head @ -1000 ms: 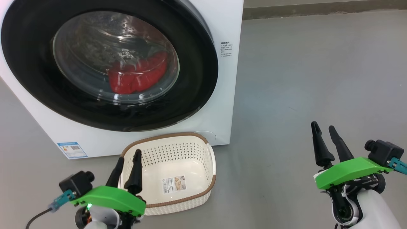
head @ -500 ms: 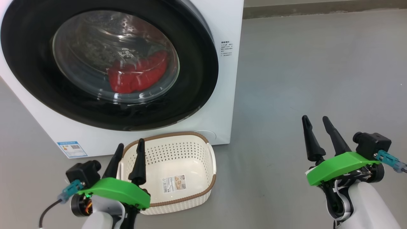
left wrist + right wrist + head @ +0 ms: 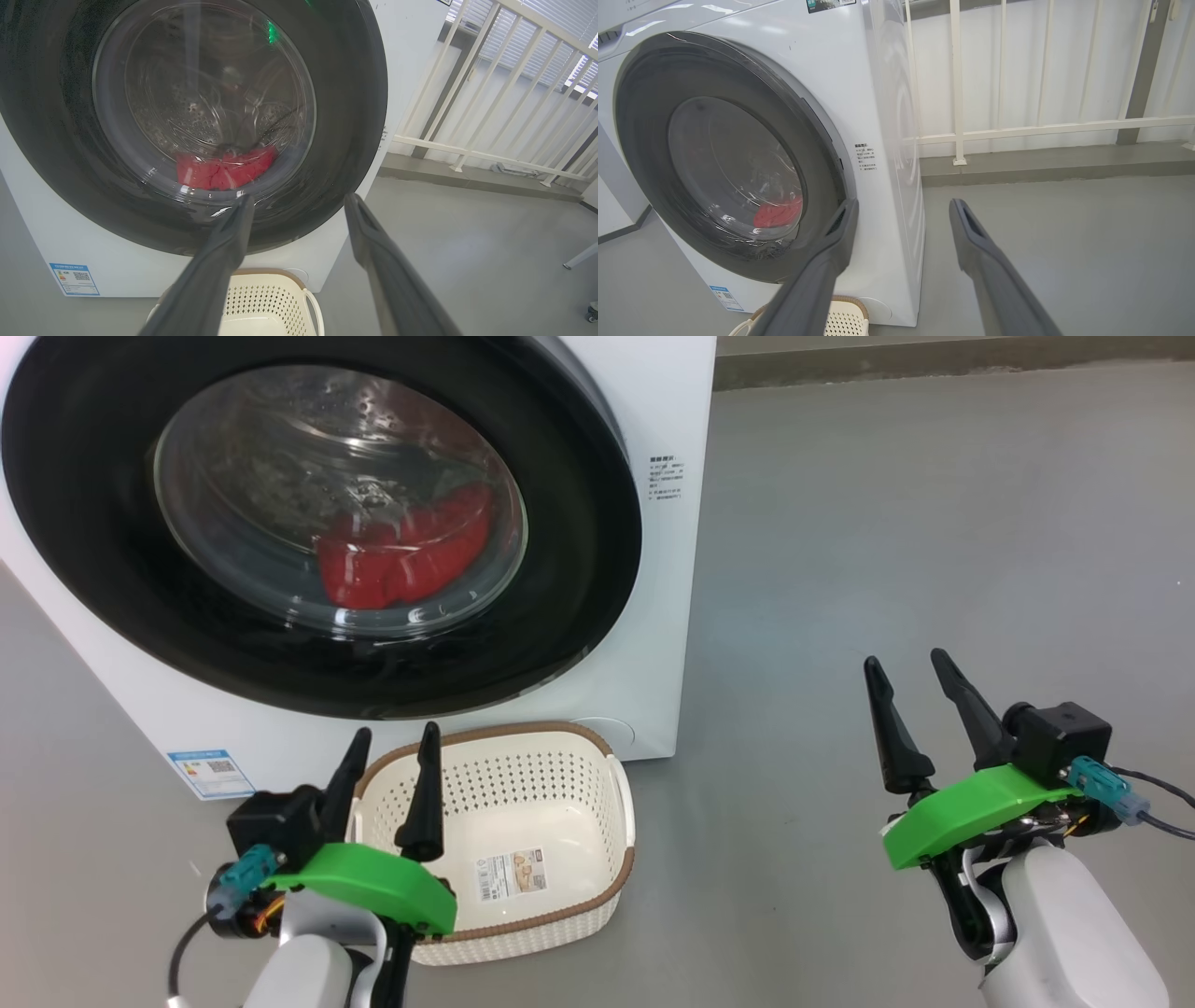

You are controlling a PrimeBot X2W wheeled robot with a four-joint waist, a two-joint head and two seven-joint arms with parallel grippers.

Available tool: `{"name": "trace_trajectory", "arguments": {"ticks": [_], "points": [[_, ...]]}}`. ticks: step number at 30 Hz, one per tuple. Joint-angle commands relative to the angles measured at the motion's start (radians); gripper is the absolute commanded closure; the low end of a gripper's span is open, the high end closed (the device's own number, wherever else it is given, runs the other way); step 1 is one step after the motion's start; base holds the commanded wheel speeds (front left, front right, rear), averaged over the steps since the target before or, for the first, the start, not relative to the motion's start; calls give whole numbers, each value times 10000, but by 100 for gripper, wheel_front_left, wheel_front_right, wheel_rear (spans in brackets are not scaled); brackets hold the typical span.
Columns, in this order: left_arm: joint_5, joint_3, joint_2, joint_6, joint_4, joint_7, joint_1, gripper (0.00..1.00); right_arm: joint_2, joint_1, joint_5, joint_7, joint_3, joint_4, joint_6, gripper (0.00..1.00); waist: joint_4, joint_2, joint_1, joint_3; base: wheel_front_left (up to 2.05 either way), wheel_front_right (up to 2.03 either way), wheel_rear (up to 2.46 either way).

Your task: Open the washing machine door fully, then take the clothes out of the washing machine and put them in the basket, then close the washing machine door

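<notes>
Opening comes first: the washing machine door (image 3: 579,569) is shut. My left tool (image 3: 397,730) and right tool (image 3: 905,658) gape empty. Next, hook its right edge.

washing machine (image 3: 674,420): we count one, at 11 o'clock
washing machine door (image 3: 322,523): one
clothes (image 3: 401,565): one red heap; we cannot count the pieces
basket (image 3: 523,739): one, at 6 o'clock
labels: two, blue sticker (image 3: 212,774) and paper label (image 3: 512,877)
grippers: two, left gripper (image 3: 396,730) and right gripper (image 3: 904,658)
</notes>
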Motion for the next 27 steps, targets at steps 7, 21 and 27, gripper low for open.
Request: {"name": "trace_trajectory", "arguments": {"ticks": [7,21,27], "points": [[1079,36,170,197,-29,-338,-729,0,-61,-704,-1226,-342,345,-105,69,0,-20,-1,0,-10,0,0,0],[1953,-30,180,357,140,-582,-892,0,-70,-911,-2217,-588,460,70,75,0,-40,-1,-1,-83,0,0,0],[1734,-46,180,329,258,-582,-850,0,-70,-879,-1996,-588,509,72,75,0,-52,-1,-1,-133,0,0,0]]}}
